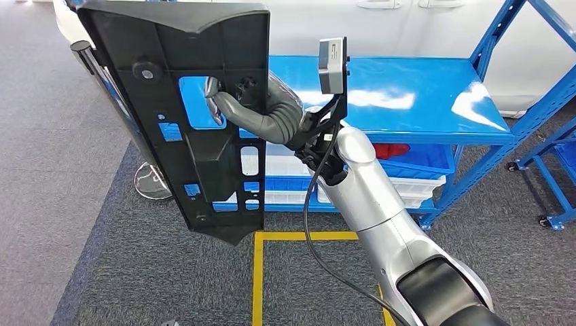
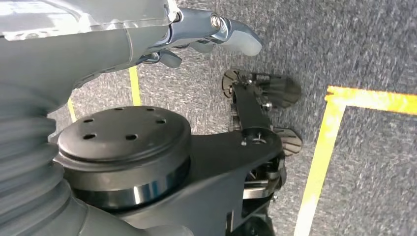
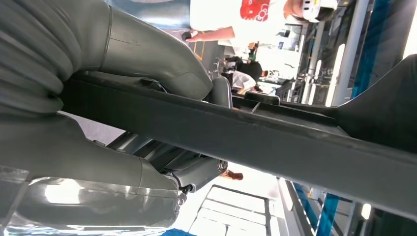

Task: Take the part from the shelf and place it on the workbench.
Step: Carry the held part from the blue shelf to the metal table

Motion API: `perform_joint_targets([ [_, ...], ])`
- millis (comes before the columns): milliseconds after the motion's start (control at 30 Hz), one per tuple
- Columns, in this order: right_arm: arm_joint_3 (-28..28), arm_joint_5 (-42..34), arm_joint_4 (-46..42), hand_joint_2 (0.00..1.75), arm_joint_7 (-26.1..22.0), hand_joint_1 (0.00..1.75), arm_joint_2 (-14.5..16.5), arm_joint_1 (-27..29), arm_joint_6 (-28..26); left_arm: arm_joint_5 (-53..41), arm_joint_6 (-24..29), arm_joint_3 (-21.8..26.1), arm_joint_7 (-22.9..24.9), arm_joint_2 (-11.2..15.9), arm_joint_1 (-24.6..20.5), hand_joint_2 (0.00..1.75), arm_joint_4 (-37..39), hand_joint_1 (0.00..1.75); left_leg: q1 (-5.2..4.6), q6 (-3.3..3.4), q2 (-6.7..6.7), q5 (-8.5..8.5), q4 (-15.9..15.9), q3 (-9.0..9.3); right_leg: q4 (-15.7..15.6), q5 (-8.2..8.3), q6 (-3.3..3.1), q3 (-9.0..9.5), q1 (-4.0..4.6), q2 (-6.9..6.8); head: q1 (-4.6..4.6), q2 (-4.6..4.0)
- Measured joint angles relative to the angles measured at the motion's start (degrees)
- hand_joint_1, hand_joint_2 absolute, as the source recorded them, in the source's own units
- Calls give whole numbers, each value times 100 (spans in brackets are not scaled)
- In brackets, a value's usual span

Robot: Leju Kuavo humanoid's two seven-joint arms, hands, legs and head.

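Note:
The part (image 1: 183,88) is a large black plastic panel with several cutouts, held upright in the air in front of the blue shelf (image 1: 407,88). My right hand (image 1: 261,109) grips it through a cutout near its middle, with fingers curled around the rim. In the right wrist view the panel (image 3: 255,142) runs edge-on as a dark bar, clamped between the grey thumb and fingers of my right hand (image 3: 147,54). My left hand (image 2: 196,29) hangs over the grey carpet, fingers apart and holding nothing.
White and blue bins (image 1: 414,187) sit on the shelf's lower level. Another blue rack (image 1: 557,170) stands at the right. Yellow tape (image 1: 258,278) marks the carpet below. A chrome round base (image 1: 153,182) stands behind the panel. A person (image 3: 246,14) appears beyond the panel.

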Motion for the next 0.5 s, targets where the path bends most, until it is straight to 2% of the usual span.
perform_joint_targets([
  [33,-1,-5,7,175,-2,175,-2,-5,-2,0,3,0,-22,-2,-1,175,0,0,14,35,5,35,-28,-6,72,-67,33,-36,-5,8,7,0],
  [67,-1,-13,14,175,-4,175,-3,-11,-5,0,6,0,-44,-4,-6,175,0,0,29,65,11,69,-55,-16,260,-204,66,-117,-15,17,13,0],
  [167,-1,-29,58,175,-8,175,-14,-2,-15,0,11,0,-97,-5,-12,175,0,0,36,92,17,125,-64,-80,1336,-775,157,-561,-86,27,26,-1],
  [200,-1,-31,78,175,-8,175,-20,9,-17,-1,13,0,-103,-4,-7,175,0,0,37,87,16,136,-61,-99,1562,-841,176,-643,-109,27,27,-1],
  [233,-1,-31,97,175,-8,175,-26,16,-18,-1,15,0,-107,-4,-3,175,0,0,39,80,15,145,-56,-112,1576,-801,186,-620,-128,27,27,0],
  [267,-1,-31,111,175,-9,175,-29,18,-19,-2,16,0,-111,-4,-1,175,0,0,41,72,13,151,-49,-120,1341,-658,187,-476,-144,26,27,0],
  [300,-1,-31,120,175,-10,175,-30,16,-20,-2,16,0,-115,-5,-2,175,0,0,43,60,10,152,-41,-123,943,-466,179,-253,-154,26,27,-1],
  [367,-1,-30,127,175,-14,175,-30,8,-36,-2,17,0,-119,-5,-10,175,0,0,31,12,6,159,-23,-145,209,-231,141,129,-137,30,24,-1],
  [400,-1,-27,131,175,-15,175,-30,7,-55,-2,18,0,-121,-2,-13,175,0,0,18,-8,6,157,-9,-164,21,-194,125,207,-132,35,22,0],
  [500,-1,11,160,175,-19,175,-32,19,-132,-1,21,0,-126,5,-11,175,0,0,12,-44,12,170,-12,-193,-59,-180,90,194,-116,52,19,1],
])
